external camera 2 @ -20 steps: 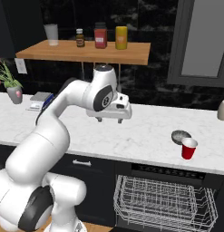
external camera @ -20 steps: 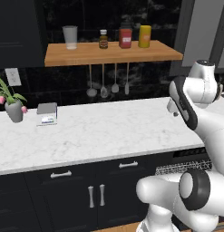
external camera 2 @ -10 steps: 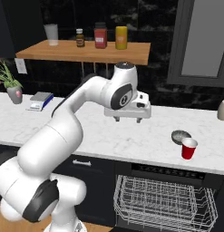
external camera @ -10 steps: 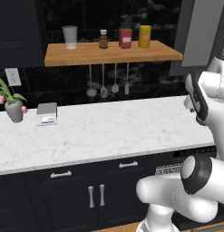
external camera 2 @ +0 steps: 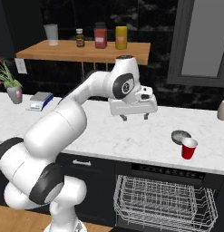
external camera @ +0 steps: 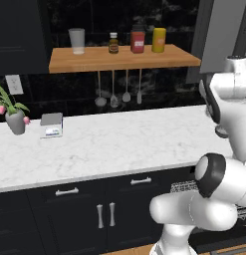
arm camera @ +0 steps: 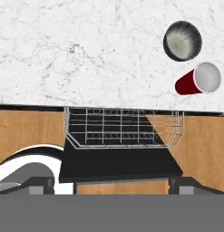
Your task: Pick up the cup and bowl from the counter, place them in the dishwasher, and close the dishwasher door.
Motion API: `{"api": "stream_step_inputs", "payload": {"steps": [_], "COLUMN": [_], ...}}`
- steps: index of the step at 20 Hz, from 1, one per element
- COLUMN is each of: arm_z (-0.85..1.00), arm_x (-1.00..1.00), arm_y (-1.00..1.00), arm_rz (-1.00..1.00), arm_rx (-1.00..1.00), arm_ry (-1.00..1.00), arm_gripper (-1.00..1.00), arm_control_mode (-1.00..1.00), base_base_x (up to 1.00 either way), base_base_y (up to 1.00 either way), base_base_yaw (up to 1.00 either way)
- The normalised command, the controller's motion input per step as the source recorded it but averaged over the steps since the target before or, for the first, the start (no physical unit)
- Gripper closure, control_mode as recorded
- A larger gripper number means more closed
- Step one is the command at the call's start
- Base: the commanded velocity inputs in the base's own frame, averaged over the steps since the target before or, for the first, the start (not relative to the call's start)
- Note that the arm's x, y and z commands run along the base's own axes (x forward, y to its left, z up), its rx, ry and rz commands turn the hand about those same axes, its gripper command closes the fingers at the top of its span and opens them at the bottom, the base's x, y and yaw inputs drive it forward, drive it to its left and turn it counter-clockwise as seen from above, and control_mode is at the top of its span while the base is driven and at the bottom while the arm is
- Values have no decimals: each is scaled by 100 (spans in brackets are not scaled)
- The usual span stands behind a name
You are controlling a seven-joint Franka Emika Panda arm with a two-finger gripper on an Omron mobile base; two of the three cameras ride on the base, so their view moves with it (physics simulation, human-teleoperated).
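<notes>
1. Sweeping rightward along the counter [external camera: 119,144] since a second ago, the arm is now standing at the right edge of the left base view, where earlier it was nearer the middle. Open marble is lying free to its left, with a flower pot [external camera: 16,121] and a small box [external camera: 51,124] sitting well apart by the wall.

2. From the right base view, the gripper [external camera 2: 133,117] is hanging above the counter with its fingers spread wide and holding nothing. The red cup [external camera 2: 189,148] and grey bowl [external camera 2: 180,136] are standing farther right, almost touching, near the front edge. Reaching for the cup risks nudging the bowl, or tipping the cup off over the edge, I judge.

3. Looking down through the hand view, the cup [arm camera: 199,79] is sitting just beside the bowl [arm camera: 182,41], leaving little finger room between them. The dishwasher [arm camera: 122,129] rack is lying pulled out below the counter lip, its door down.
</notes>
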Motion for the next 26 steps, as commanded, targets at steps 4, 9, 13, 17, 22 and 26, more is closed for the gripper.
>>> {"api": "stream_step_inputs", "payload": {"steps": [4, 9, 13, 17, 22, 26], "arm_z": [0, 0, 0, 0, -11, -20], "arm_x": [52, 26, 1, 4, 75, 49], "arm_y": [-34, -47, -27, 0, -51, -89], "arm_rz": [0, 0, 0, 0, 0, -2], "arm_rx": [-20, -16, -3, 0, 2, 14], "arm_ry": [27, 20, 4, 1, 1, 0], "arm_gripper": [-100, -100, -100, -100, -100, -100], "arm_control_mode": [-100, -100, -100, -100, -100, -100], "base_base_x": [0, 0, 0, 0, 0, 0], "base_base_y": [0, 0, 0, 0, 0, 0], "base_base_yaw": [0, 0, 0, 0, 0, 0]}}
